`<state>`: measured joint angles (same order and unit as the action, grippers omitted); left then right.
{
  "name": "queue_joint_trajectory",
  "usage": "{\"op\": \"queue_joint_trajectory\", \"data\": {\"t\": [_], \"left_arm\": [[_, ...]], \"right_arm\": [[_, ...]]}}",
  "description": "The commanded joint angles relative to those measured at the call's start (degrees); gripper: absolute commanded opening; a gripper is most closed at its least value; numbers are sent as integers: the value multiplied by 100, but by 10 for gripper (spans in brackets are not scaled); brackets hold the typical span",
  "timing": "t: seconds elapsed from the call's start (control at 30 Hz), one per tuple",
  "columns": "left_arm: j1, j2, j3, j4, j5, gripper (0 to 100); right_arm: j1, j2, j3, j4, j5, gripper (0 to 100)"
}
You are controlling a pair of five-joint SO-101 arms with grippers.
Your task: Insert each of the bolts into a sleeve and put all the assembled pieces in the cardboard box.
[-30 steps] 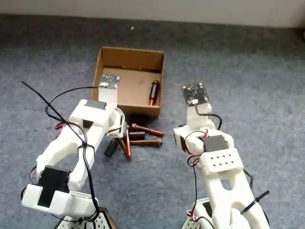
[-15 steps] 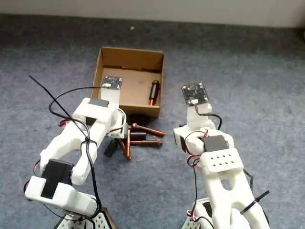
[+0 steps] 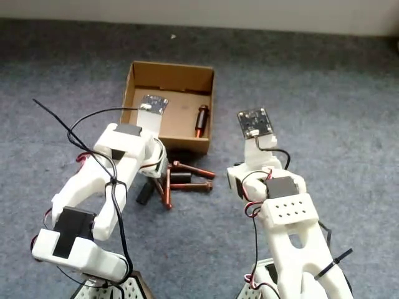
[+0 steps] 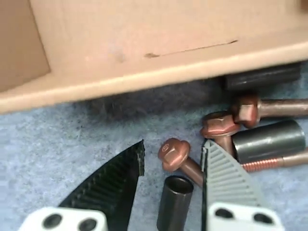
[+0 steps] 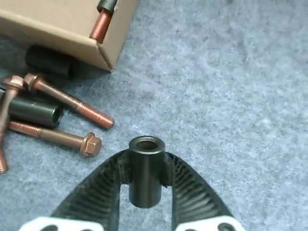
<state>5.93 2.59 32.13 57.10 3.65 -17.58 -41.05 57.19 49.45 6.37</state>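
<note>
My left gripper point(image 4: 174, 144) is open, low over the carpet beside the cardboard box point(image 4: 144, 77). Between its fingers lie a copper bolt point(image 4: 177, 158) and a black sleeve point(image 4: 175, 204). More bolts point(image 4: 226, 127) and another sleeve point(image 4: 268, 141) lie just past the grey finger. My right gripper point(image 5: 147, 161) is shut on an upright black sleeve point(image 5: 146, 175), above the carpet to the right of the pile. In the high view the pile of bolts point(image 3: 192, 170) and sleeves point(image 3: 144, 194) sits in front of the box point(image 3: 141, 70). One bolt-in-sleeve piece point(image 3: 201, 120) lies inside.
Grey carpet surrounds the box, with free room to the right of the right arm point(image 3: 287, 212). A loose black cable point(image 3: 68, 134) arcs over the left arm point(image 3: 103, 180). A further sleeve point(image 5: 50, 62) lies against the box's front wall.
The left wrist has turned slightly, but its gripper has stayed in place. The right arm and its sleeve have not moved.
</note>
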Motion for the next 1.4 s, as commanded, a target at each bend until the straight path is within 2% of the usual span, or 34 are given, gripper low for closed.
{"op": "queue_joint_trajectory", "data": {"t": [0.0,0.13,0.3,0.57,0.77,1.0,1.17,1.37], "left_arm": [[-31,-31,-312,44,-615,200],[171,-31,-259,62,-642,200],[321,-31,-110,457,-598,200],[171,-31,303,589,501,200],[189,-31,321,580,563,197],[171,-31,295,246,536,11],[154,-75,224,-105,536,9],[189,-101,-444,-114,334,7]], "right_arm": [[48,-189,-22,-66,9,5],[48,-189,-22,-66,9,5],[48,-189,-22,-66,9,5],[48,-189,-22,-66,9,5],[48,-189,-22,-66,9,5],[48,-189,-22,-66,9,5],[48,-189,-22,-66,9,5],[48,-233,-13,-48,9,5]]}}
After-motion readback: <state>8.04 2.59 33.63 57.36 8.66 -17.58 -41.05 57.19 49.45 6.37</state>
